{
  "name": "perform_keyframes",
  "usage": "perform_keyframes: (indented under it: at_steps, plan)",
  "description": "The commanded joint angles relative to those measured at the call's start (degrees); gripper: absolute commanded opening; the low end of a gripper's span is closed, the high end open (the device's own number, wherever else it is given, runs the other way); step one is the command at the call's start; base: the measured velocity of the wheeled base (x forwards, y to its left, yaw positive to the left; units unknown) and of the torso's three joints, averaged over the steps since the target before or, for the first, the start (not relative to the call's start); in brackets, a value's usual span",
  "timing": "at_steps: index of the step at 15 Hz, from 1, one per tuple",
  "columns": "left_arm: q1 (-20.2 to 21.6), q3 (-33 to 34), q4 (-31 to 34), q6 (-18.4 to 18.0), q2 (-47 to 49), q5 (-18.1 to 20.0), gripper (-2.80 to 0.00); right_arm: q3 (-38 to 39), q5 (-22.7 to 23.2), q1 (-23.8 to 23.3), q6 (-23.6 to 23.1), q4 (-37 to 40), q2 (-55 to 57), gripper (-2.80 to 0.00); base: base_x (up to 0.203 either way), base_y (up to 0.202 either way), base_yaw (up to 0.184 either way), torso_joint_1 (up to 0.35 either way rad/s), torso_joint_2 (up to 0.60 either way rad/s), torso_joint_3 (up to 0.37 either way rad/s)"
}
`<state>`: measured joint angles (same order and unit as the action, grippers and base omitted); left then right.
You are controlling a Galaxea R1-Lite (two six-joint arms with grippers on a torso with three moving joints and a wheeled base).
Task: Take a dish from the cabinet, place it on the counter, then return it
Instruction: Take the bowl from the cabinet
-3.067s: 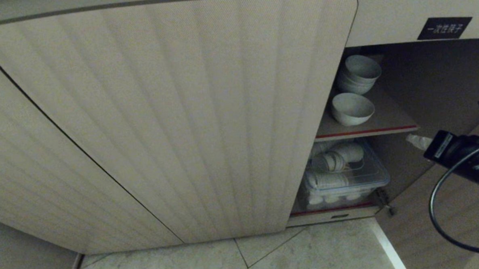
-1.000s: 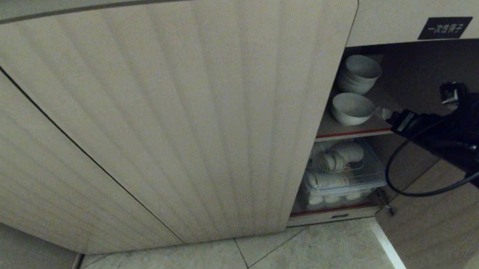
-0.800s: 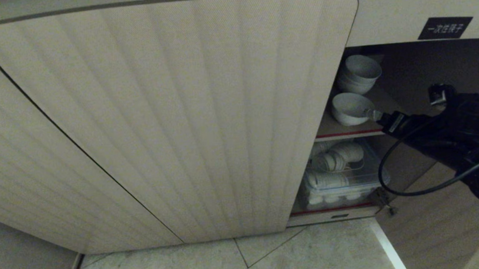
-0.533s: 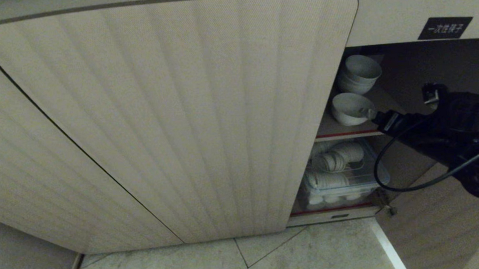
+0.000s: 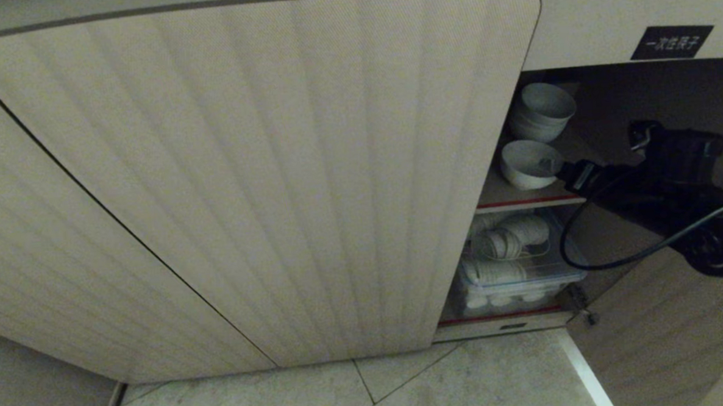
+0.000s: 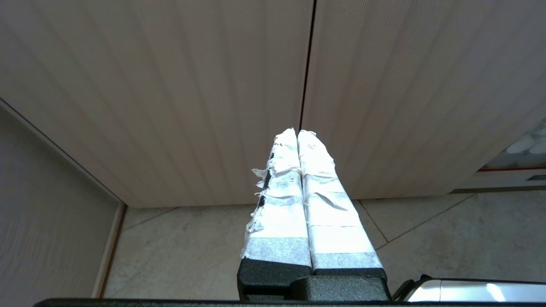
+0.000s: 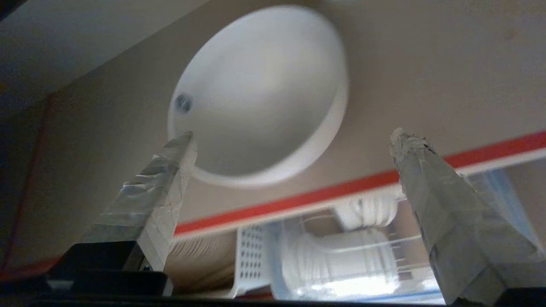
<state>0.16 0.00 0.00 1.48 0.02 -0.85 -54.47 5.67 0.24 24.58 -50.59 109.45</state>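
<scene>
Fingers of the right gripper point(image 7: 294, 140) stand spread wide at the rim of a white bowl point(image 5: 529, 163) on the cabinet point(image 5: 263, 183) shelf point(image 5: 571, 184) — nothing held — while the left gripper point(image 6: 297, 132) hangs pressed together in front of the closed cabinet doors.

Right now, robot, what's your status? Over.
Right gripper open at single bowl on cabinet shelf, nothing held. Left gripper shut, parked. Nothing blocking bowl.
</scene>
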Motion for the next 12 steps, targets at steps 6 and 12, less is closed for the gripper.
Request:
perform_keyframes:
  at_steps: [6,12]
  plan:
    - [0.0,0.0,0.0,0.0,0.0,0.0,-2.80,-8.7,-1.2,-0.1,0.2,2.5,4.1,0.00,0.000,0.000,0.000,0.000,0.00,0.000]
    - [0.0,0.0,0.0,0.0,0.0,0.0,-2.80,-14.1,-2.0,-0.1,0.1,8.0,6.6,0.00,0.000,0.000,0.000,0.000,0.00,0.000]
